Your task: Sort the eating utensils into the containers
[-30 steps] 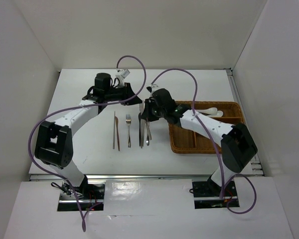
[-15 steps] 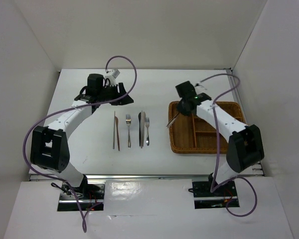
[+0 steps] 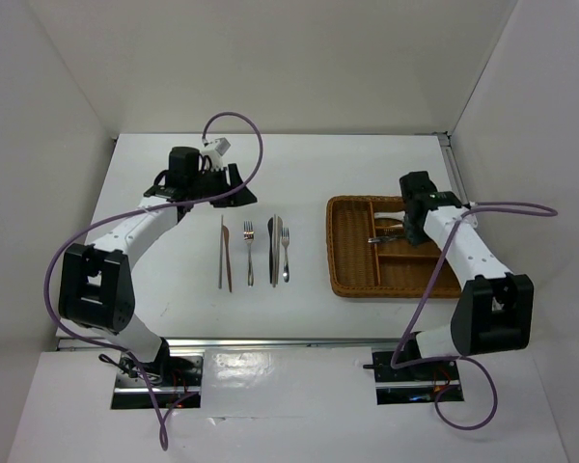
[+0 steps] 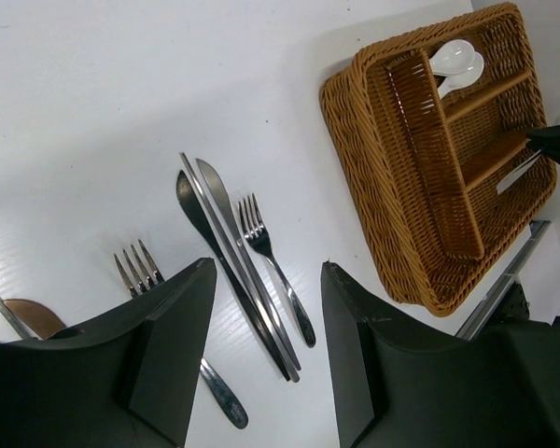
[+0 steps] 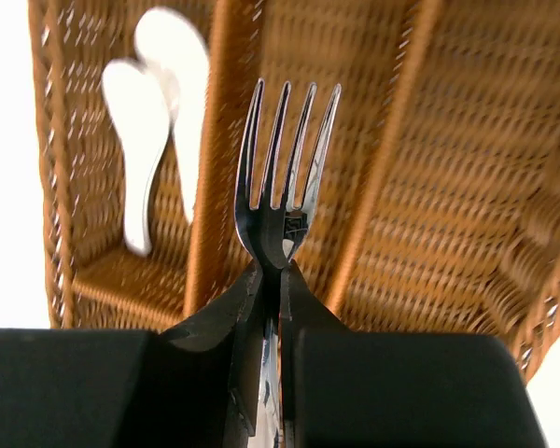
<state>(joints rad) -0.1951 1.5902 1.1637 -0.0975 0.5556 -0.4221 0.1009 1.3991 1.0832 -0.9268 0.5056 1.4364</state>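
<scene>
Top external: white table (image 3: 174,289) bearing, in a row from the left, thin metal rod, brown knife (image 3: 221,253), first fork (image 3: 249,253), two knives (image 3: 274,249), second fork (image 3: 285,254), all lying lengthwise and close together. Wicker tray (image 3: 340,280) well apart to their right. Left gripper (image 3: 234,181) above the table beyond the row's far end. Right gripper (image 3: 392,231) over the tray's middle dividers; which compartment, cannot tell. Left wrist: left gripper released, fingers (image 4: 182,345) spread wide and holding nothing, the knives and the second fork showing on the table below the gap. White soup spoons (image 4: 453,63), two, in the tray's end compartment. Held fork (image 4: 518,173) projecting from the right gripper at the frame edge, above a middle compartment. Right wrist: right gripper clamped on the held fork's neck, tines outward above the wicker; the soup spoons in the compartment past the divider, left of the tines.
</scene>
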